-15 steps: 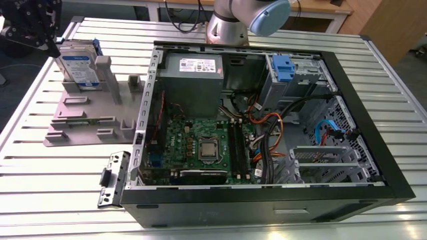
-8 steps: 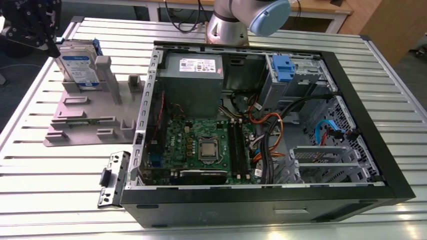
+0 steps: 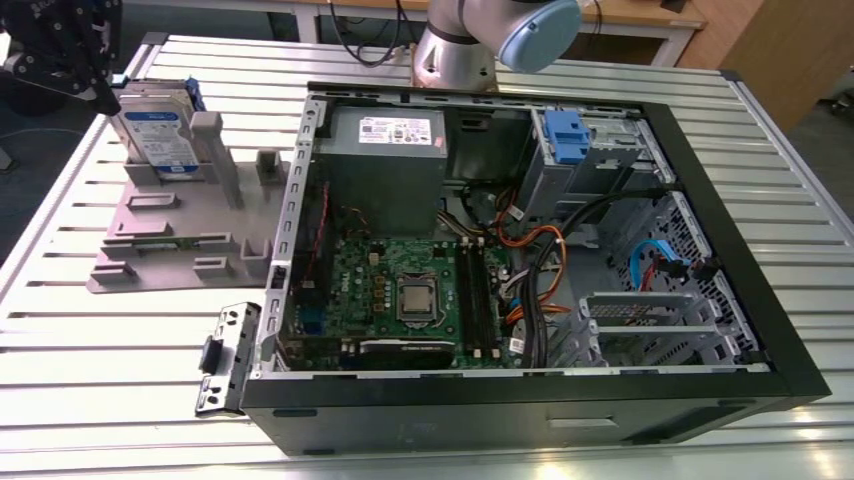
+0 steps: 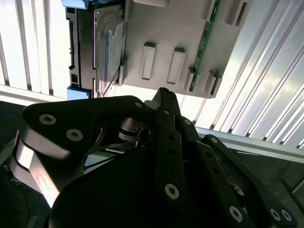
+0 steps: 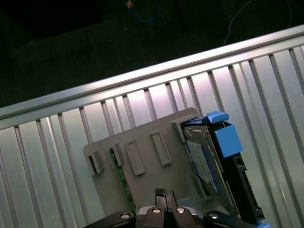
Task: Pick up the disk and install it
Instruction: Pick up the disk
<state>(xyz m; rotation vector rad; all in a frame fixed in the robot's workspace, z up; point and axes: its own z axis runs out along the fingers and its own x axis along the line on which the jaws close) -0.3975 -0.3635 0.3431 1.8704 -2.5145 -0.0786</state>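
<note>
While the disk sits unpicked in its holder, I read this as the approach stage of the pick, with nothing installed yet. Nearest the table's [image 3: 120,400] front edge lies the open computer case [image 3: 747,330], a loose metal bracket [image 3: 227,355] just beside its corner on the exterior view's left. Inside the case comes the green motherboard [image 3: 400,290], then the grey power supply [image 3: 387,165] with its white sticker [image 3: 394,128], and a blue drive caddy [image 3: 566,135] by the bay at the far end. Left of the case in the exterior view stands the grey plastic stand [image 3: 174,235]. The disk [image 3: 154,135] is propped on edge at its far end, against an upright post and close to the table's far corner, with its blue bracket showing at the top. The gripper [image 5: 164,195] hangs just above and beyond it. It holds nothing, and I cannot tell how its jaws stand, nor whether it touches the drive. In my judgement a grasp needs the gripper squared to the drive's free upper edge, clear of the post. The white-and-blue label on the disk and the sticker both carry print, but I cannot read either.
</note>
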